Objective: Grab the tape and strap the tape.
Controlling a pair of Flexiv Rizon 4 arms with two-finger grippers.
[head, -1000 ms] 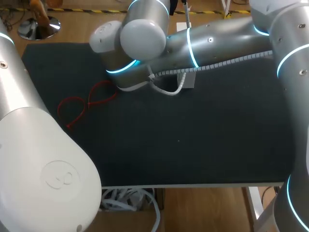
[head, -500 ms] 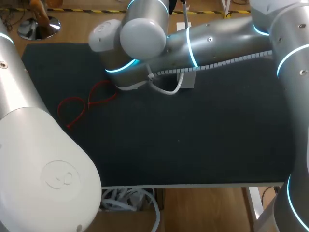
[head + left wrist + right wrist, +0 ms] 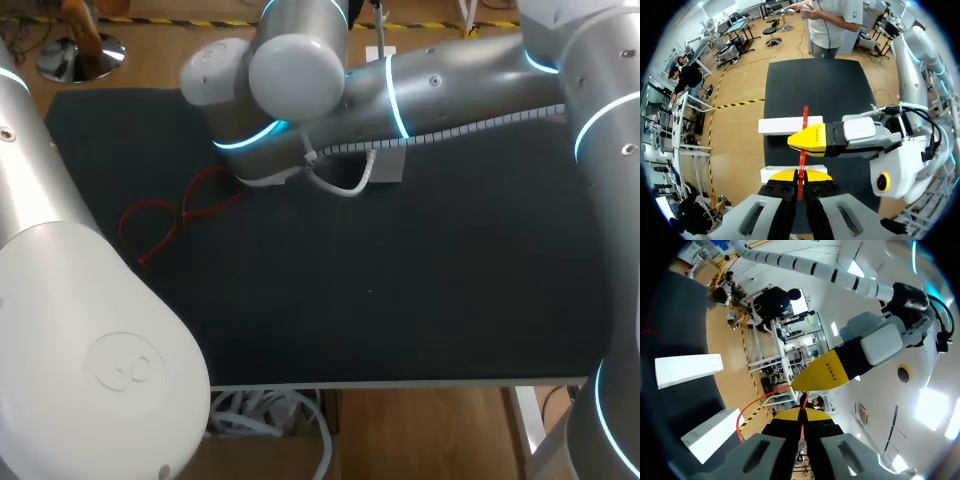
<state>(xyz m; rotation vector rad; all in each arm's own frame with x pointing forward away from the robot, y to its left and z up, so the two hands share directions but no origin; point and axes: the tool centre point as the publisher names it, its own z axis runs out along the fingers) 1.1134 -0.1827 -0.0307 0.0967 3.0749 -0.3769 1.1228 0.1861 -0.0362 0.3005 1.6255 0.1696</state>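
Red tape (image 3: 805,116) hangs above the black mat (image 3: 400,280), pinched by both grippers. The left gripper (image 3: 799,175) is closed on it, and the right gripper (image 3: 800,416) is clamped just beside. A second red loop (image 3: 184,213) lies on the mat.

Left gripper (image 3: 799,175) pinches the tape (image 3: 805,117); right gripper (image 3: 805,141) clamps the same tape just ahead of it. Two boxes sit on the mat (image 3: 400,300) beneath, side by side: near box (image 3: 775,174) under the left gripper, far box (image 3: 782,125) beyond it. Second strap (image 3: 165,220) lies on the mat's left part, well apart.
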